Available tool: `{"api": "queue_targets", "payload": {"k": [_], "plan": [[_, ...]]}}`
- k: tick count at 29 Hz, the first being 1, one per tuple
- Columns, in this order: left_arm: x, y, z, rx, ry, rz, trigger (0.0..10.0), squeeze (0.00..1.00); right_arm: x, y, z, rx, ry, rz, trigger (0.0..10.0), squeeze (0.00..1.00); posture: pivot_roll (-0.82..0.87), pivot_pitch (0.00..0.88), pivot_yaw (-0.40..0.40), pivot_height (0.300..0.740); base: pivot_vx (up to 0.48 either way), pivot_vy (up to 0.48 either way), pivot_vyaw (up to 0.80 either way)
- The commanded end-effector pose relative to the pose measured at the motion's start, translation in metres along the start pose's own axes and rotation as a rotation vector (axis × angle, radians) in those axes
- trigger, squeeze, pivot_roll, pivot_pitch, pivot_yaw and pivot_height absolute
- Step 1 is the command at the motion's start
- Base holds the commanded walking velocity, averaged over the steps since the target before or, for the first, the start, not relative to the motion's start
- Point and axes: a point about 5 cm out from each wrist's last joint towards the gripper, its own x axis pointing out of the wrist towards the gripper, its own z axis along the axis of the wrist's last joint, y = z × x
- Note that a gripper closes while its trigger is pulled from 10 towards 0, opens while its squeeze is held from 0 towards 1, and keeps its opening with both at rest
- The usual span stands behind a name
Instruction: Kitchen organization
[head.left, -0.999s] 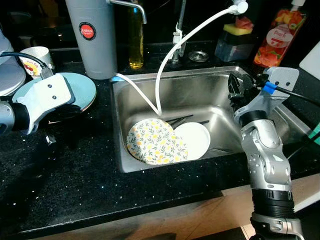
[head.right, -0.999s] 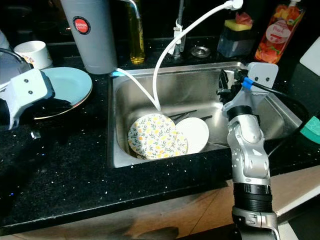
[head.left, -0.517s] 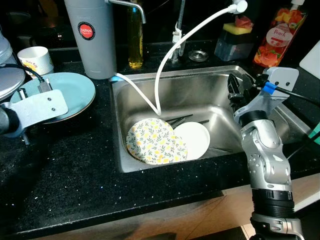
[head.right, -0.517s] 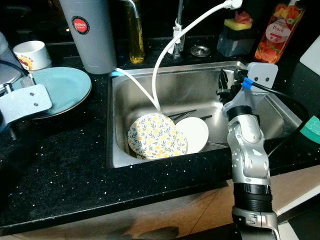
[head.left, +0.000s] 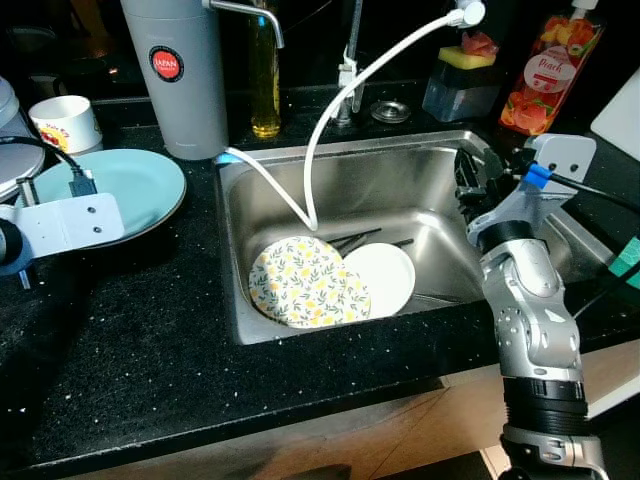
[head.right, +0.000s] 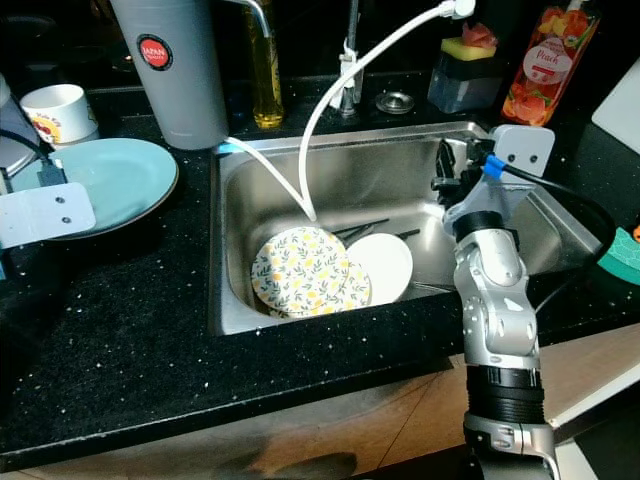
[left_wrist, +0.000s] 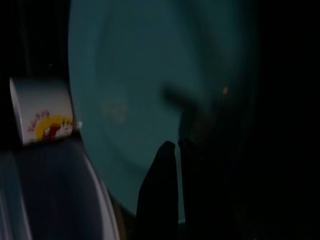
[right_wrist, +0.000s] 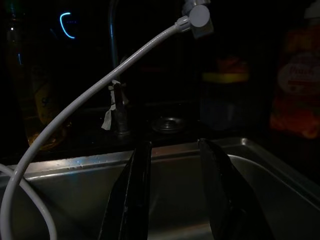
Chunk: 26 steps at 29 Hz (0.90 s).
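A flowered plate (head.left: 300, 282) leans in the steel sink (head.left: 400, 165), overlapping a white plate (head.left: 385, 280), with dark utensils (head.left: 360, 238) behind them. A teal plate (head.left: 135, 180) lies on the black counter left of the sink, beside a white printed cup (head.left: 62, 122). My left gripper (left_wrist: 176, 145) hovers over the teal plate (left_wrist: 140, 100), its fingers together with nothing between them; the wrist (head.left: 60, 222) sits at the counter's left edge. My right gripper (right_wrist: 175, 165) hangs open and empty above the sink's right end (head.left: 470, 180).
A white hose (head.left: 340, 110) arcs from the tap into the sink. A grey cylinder (head.left: 180, 75), an oil bottle (head.left: 264, 80), a sponge holder (head.left: 462, 85) and a red soap bottle (head.left: 540, 75) line the back. Bare black counter (head.left: 150, 340) lies in front.
My left arm has pulled back to the left, uncovering most of the teal plate. The right arm has stayed put. The view has shifted slightly.
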Motion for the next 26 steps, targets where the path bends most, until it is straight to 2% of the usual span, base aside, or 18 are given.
{"api": "queue_targets", "payload": {"k": [1,2,3,5,6,9,11,12,14,15,16,18,21,26], "plan": [[-0.010,0.007,0.011,-0.002,-0.074,-0.014,10.0,0.00,0.001,-0.001,0.000,0.002,0.000,0.000,10.0,0.13,0.04,0.046,-0.008,0.740,0.000,0.000,0.00],[-0.013,0.008,0.018,0.003,-0.122,-0.029,10.0,0.00,0.001,-0.001,0.000,0.002,0.000,-0.001,10.0,0.13,0.04,0.046,-0.008,0.740,0.000,0.000,0.00],[-0.013,0.008,0.018,0.003,-0.122,-0.029,10.0,0.00,0.001,-0.001,0.000,0.002,0.000,-0.001,10.0,0.13,0.04,0.046,-0.008,0.740,0.000,0.000,0.00],[-0.020,0.009,0.029,0.040,-0.221,-0.050,10.0,0.00,0.001,-0.001,-0.001,0.002,0.001,-0.002,10.0,0.13,0.04,0.046,-0.008,0.740,0.000,0.000,0.00],[-0.023,0.011,0.031,0.057,-0.236,-0.052,10.0,1.00,0.001,-0.001,-0.001,0.003,0.002,-0.002,10.0,0.13,0.04,0.053,-0.009,0.740,0.000,0.000,0.00],[-0.025,0.012,0.031,0.069,-0.233,-0.051,10.0,1.00,0.000,-0.001,-0.001,0.004,0.002,-0.001,10.0,0.13,0.04,0.053,-0.009,0.740,0.000,0.000,0.00],[-0.025,0.022,0.025,0.086,-0.161,0.026,10.0,1.00,0.000,0.000,-0.002,0.006,0.003,0.000,10.0,0.13,0.04,0.053,-0.009,0.740,0.000,0.000,0.00],[-0.025,0.022,0.025,0.086,-0.161,0.026,10.0,1.00,0.000,0.000,-0.002,0.006,0.003,0.000,10.0,0.13,0.04,0.053,-0.009,0.740,0.000,0.000,0.00],[-0.026,0.015,0.014,0.131,-0.070,-0.040,10.0,0.00,0.001,0.001,-0.002,0.008,0.003,0.001,10.0,0.13,0.05,0.056,-0.010,0.740,0.000,0.000,0.00],[-0.026,0.015,0.014,0.131,-0.070,-0.040,10.0,0.00,0.001,0.001,-0.002,0.008,0.003,0.001,10.0,0.13,0.05,0.056,-0.010,0.740,0.000,0.000,0.00],[-0.027,0.008,0.010,0.146,-0.041,-0.097,10.0,0.00,0.001,0.001,-0.001,0.008,0.002,0.000,10.0,0.13,0.05,0.059,-0.008,0.740,0.000,0.000,0.00],[-0.027,0.006,0.010,0.143,-0.049,-0.108,10.0,0.00,0.001,0.001,-0.001,0.009,0.002,-0.001,10.0,0.13,0.05,0.059,-0.008,0.740,0.000,0.000,0.00],[-0.029,0.000,0.023,0.079,-0.159,-0.142,10.0,0.00,0.000,0.000,-0.002,0.009,0.006,-0.002,10.0,0.13,0.05,0.062,-0.009,0.740,0.000,0.000,0.00],[-0.027,-0.001,0.023,0.078,-0.161,-0.149,10.0,0.00,-0.001,0.000,-0.003,0.008,0.008,-0.003,10.0,0.13,0.05,0.063,-0.009,0.740,0.000,0.000,0.00]]}}
